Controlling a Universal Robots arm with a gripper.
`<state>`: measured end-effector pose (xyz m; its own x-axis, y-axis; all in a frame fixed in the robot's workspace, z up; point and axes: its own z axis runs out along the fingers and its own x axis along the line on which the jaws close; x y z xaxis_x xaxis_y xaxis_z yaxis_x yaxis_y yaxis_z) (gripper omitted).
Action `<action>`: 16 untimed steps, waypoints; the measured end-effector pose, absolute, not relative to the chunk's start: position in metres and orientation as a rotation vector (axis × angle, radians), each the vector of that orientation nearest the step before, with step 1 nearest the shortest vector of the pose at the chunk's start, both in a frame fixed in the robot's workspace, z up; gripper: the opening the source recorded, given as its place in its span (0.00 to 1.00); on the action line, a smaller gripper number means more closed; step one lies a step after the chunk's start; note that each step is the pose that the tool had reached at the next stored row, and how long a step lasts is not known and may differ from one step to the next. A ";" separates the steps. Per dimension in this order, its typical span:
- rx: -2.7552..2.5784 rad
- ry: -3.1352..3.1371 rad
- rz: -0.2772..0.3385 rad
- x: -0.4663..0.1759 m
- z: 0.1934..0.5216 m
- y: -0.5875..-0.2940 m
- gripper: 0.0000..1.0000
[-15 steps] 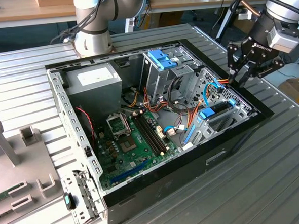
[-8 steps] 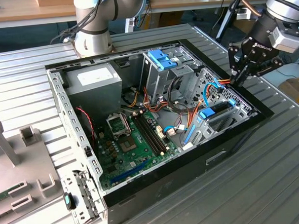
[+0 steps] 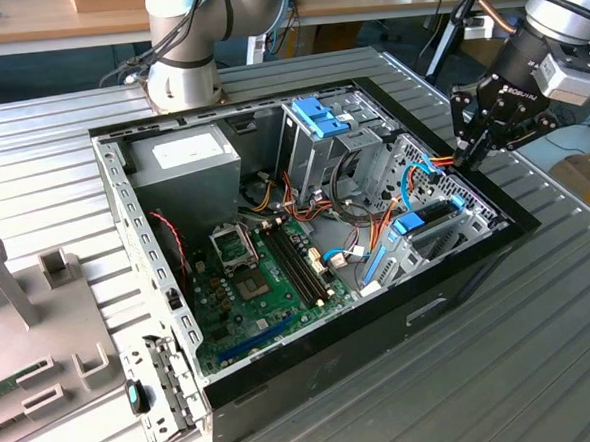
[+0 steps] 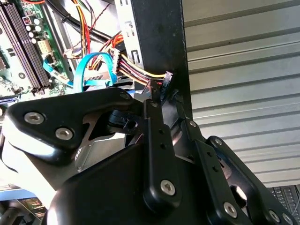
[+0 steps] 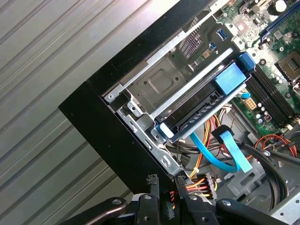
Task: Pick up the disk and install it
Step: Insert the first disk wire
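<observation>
A black computer case (image 3: 315, 380) lies open on a grey ribbed table (image 3: 543, 346). In the exterior view, the gripper (image 3: 464, 156) hangs at the upper right of the frame. It is just over the case's edge on the exterior view's right.

In both wrist views its two fingers (image 4: 152, 110) stand a little apart with a wire plug between them. The tips are right by a bunch of red, yellow and orange wires (image 5: 201, 183).

The disk (image 5: 197, 117) is not in the gripper. It sits in a metal bay inside the case, with its light-blue rails around it. In the exterior view the disk (image 3: 420, 221) is at the middle right of the frame, near the gripper but not touching it.

A flat blue cable (image 5: 220, 154) hangs next to the disk. The green board (image 3: 259, 283) fills the middle of the case.
</observation>
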<state>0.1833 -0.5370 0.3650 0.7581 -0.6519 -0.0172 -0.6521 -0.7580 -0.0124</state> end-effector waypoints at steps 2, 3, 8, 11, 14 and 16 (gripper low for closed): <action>-2.929 1.086 0.018 0.183 0.365 -0.537 0.19; -2.929 1.086 0.018 0.183 0.365 -0.537 0.17; -2.929 1.086 0.018 0.183 0.365 -0.537 0.17; -2.929 1.086 0.018 0.183 0.365 -0.537 0.17; -2.929 1.086 0.018 0.183 0.365 -0.537 0.17; -2.929 1.086 0.018 0.183 0.364 -0.537 0.17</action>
